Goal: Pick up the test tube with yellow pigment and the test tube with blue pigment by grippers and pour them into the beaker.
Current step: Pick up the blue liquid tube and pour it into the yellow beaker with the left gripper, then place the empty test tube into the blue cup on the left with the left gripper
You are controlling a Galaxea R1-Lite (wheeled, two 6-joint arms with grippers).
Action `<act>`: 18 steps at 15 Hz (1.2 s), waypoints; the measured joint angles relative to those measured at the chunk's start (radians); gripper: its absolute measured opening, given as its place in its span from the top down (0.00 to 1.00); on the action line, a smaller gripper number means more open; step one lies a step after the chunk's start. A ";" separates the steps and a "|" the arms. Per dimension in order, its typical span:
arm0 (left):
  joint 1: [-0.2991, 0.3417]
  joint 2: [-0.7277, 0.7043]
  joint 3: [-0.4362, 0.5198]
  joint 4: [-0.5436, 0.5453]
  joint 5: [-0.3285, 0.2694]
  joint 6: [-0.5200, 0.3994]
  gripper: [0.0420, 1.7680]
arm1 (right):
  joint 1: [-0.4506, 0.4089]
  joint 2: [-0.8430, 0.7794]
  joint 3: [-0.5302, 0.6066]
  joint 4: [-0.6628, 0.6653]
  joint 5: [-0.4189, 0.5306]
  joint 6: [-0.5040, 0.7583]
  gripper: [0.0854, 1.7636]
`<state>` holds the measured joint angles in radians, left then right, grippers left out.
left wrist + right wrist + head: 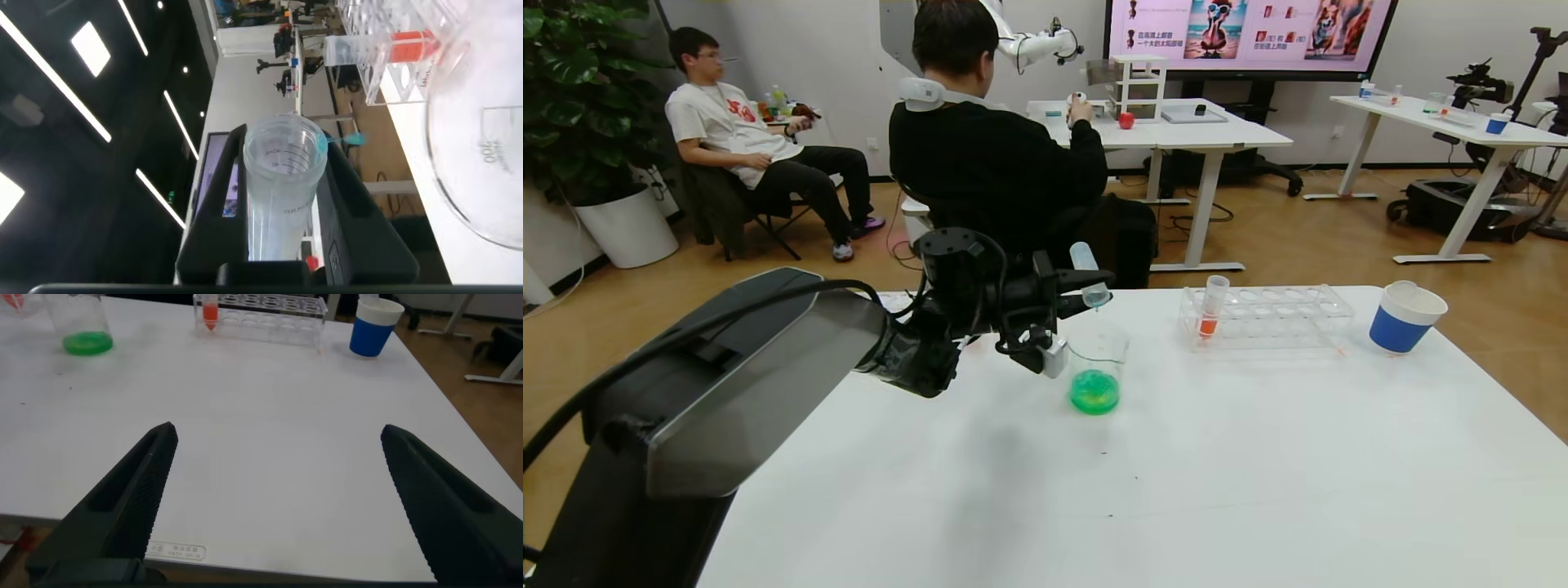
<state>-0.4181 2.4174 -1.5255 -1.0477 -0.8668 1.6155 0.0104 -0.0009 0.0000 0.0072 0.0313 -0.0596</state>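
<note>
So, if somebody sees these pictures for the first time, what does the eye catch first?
First comes the left gripper, shut on a tilted test tube whose mouth hangs over the beaker in the middle of the white table; a last blue drop clings there. Next is the vivid green liquid at the beaker's bottom. Then the clear rack behind it, with one red-orange tube, and the blue-and-white paper cup to its right.
</note>
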 joint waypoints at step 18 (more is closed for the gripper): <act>0.196 -0.360 -0.007 0.464 1.307 -1.754 0.74 | 0.000 0.000 0.000 0.000 0.000 0.000 0.02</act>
<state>-0.2226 2.0577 -1.5321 -0.5838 0.4402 -0.1385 0.0100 -0.0009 0.0000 0.0072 0.0317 -0.0596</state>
